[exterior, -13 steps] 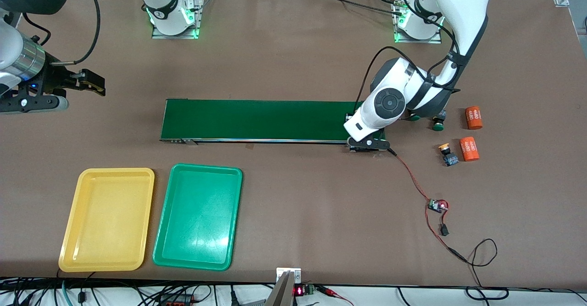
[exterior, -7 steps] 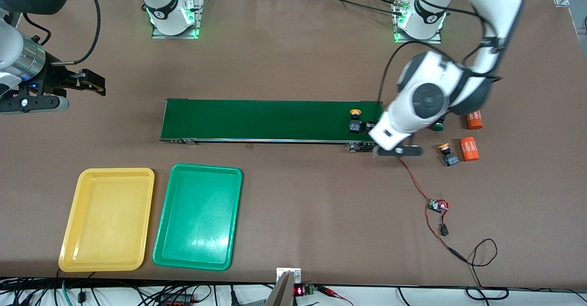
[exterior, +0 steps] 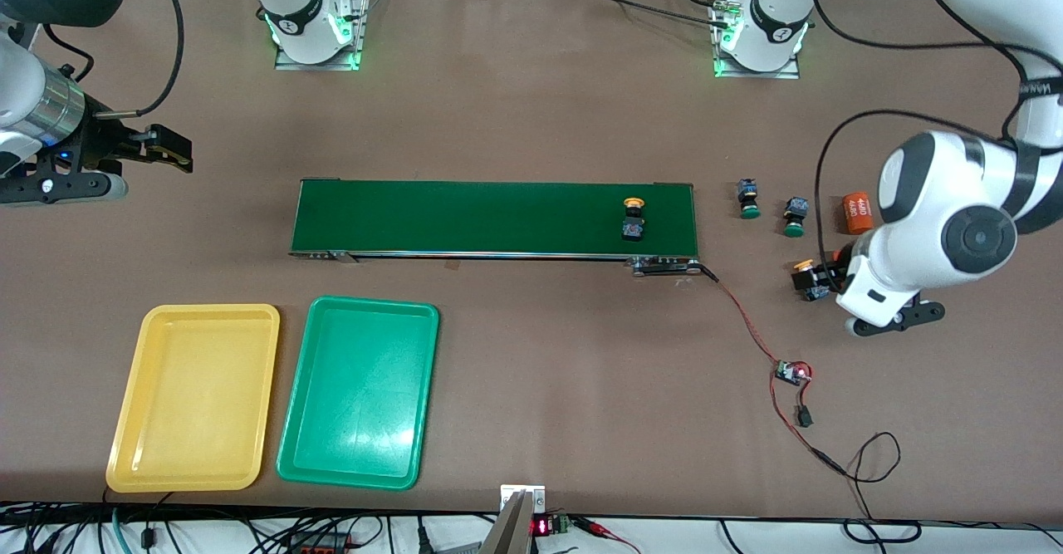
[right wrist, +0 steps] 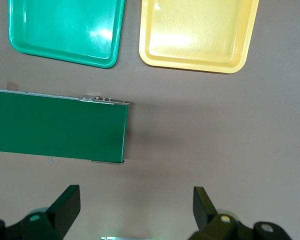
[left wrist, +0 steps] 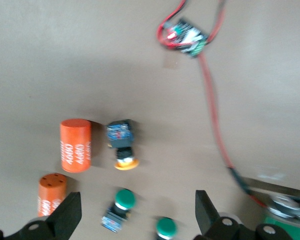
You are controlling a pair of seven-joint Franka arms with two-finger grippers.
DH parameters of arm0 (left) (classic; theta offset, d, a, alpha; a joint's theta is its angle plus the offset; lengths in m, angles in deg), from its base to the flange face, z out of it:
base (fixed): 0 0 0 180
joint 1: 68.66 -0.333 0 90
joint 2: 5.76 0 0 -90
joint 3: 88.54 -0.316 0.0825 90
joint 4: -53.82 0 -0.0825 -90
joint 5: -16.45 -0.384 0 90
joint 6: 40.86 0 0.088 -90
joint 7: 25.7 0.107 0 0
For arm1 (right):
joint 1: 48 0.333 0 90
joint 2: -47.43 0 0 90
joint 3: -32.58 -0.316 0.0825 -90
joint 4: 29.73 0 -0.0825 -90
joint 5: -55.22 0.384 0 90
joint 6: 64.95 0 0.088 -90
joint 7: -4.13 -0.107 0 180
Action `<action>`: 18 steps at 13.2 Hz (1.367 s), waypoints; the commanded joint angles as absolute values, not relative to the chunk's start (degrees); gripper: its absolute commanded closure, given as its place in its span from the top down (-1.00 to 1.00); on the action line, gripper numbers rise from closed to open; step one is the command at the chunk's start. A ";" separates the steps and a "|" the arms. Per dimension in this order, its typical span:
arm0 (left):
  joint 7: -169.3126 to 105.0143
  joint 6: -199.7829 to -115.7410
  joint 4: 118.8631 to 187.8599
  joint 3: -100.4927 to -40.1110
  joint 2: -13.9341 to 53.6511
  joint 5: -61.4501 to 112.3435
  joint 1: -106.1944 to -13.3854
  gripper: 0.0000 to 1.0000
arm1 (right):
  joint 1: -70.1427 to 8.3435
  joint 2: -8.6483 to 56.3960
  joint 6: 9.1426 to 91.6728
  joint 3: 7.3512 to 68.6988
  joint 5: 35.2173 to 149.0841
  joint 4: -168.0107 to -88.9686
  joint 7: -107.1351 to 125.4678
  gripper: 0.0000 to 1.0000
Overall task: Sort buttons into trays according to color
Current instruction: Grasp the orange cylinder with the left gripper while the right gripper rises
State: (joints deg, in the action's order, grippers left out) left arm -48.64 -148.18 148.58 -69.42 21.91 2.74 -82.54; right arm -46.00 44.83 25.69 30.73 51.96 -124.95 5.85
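The feeding step is looking under way: one yellow-capped button is lying on the conveyor belt, close to the belt's end toward the left arm, and three buttons are waiting on the tabletop off that end. Both the yellow tray and the green tray, low in the front view toward the right arm's end, are holding nothing, so sorting is barely started.

The left hand is hanging empty, fingers wide apart, over the cluster of loose parts. A second yellow-capped button is lying on its side just beside it, next to an orange cylinder printed with white digits. The two green-capped buttons are sitting higher in the front view, between the belt's end and another orange cylinder. In the left wrist view, the green caps are falling roughly between the finger lines.

The next move is probably calling for lowering onto one button and closing on its small body without nudging the neighbouring cylinder or the red wire.

The right arm is waiting, its hand spread open and empty, hovering over bare tabletop off the belt's other end, where it is presumably going to be collecting arriving buttons.
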 commanded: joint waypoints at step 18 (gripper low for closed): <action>-30.88 -166.46 162.55 -68.41 28.08 -3.76 -98.28 -0.30 | -45.45 60.70 45.26 17.66 54.60 -153.65 -10.34 1.00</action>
State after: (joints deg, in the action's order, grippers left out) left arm -31.82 -167.15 161.75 -69.14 30.02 -2.41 -97.31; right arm -44.41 58.98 43.07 22.34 53.94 -151.51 -5.05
